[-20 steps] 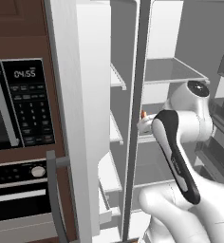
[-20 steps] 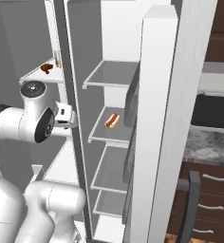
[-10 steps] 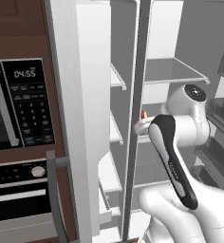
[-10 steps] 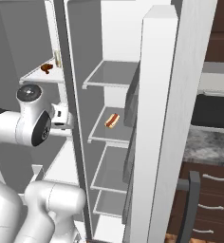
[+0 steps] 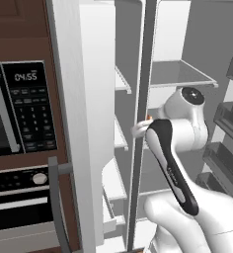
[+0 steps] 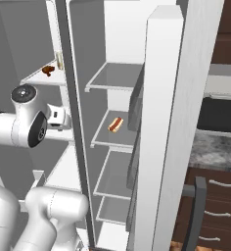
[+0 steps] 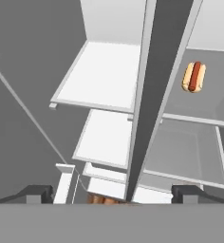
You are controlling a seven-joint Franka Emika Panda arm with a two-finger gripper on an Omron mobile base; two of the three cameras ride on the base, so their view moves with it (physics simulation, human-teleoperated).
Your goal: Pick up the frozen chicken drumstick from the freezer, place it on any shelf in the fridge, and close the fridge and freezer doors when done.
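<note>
I see both doors (image 6: 164, 127) standing open, the microwave (image 5: 15, 111) left of the unit. My gripper (image 7: 113, 192) sits with jaws wide at the divider between freezer (image 7: 104, 80) and fridge (image 7: 204, 118). The drumstick (image 6: 48, 70) lies on an upper freezer shelf (image 6: 39, 78). A hot dog (image 6: 115, 124) rests on a fridge shelf.
</note>
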